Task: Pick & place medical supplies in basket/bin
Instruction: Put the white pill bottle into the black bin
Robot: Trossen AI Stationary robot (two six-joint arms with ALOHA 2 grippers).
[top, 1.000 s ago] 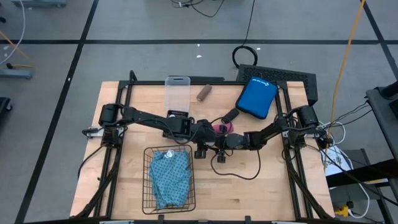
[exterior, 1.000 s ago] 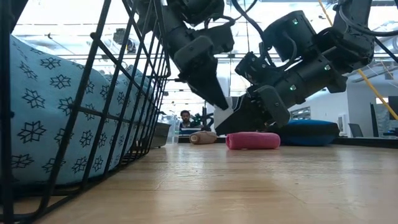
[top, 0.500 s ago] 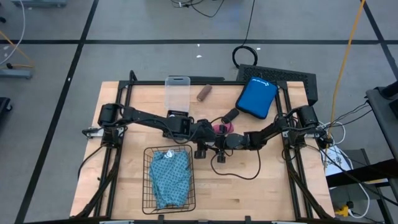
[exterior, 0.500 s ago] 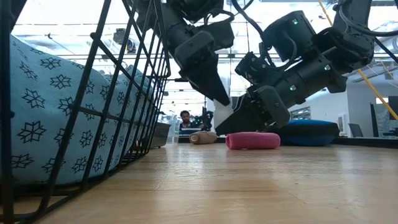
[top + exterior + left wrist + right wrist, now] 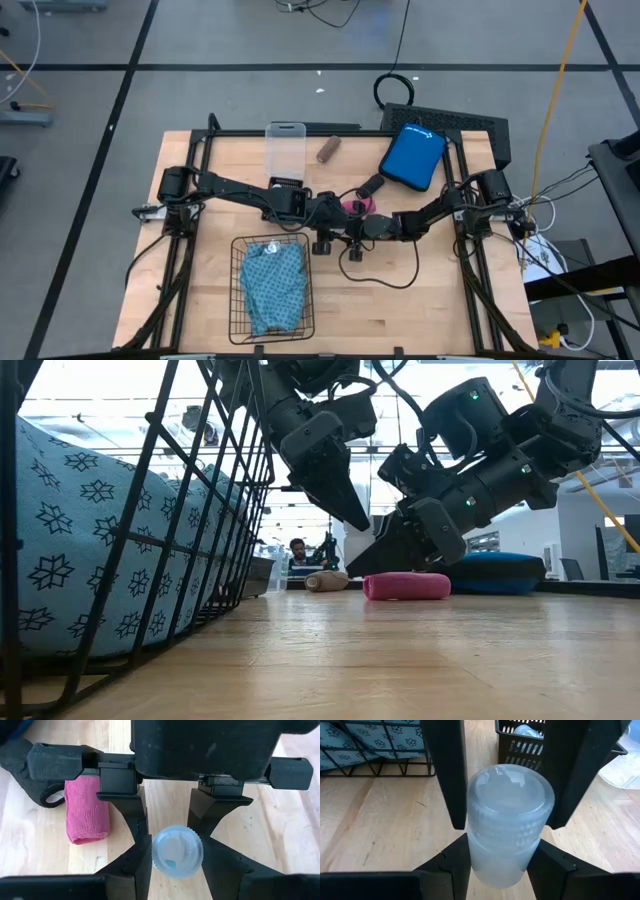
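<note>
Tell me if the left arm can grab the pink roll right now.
Probably not yet: the left pincer is shut on the vial, which the right pincer also grips. The pink roll lies uncovered close by, so reach itself looks fine.

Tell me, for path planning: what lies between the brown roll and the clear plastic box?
Nothing: bare table between brown roll and clear plastic box, in the high view.

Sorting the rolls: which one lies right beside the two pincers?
The pink roll, lying on the table next to both pincers at its middle. The brown roll lies apart, by the far edge.
</note>
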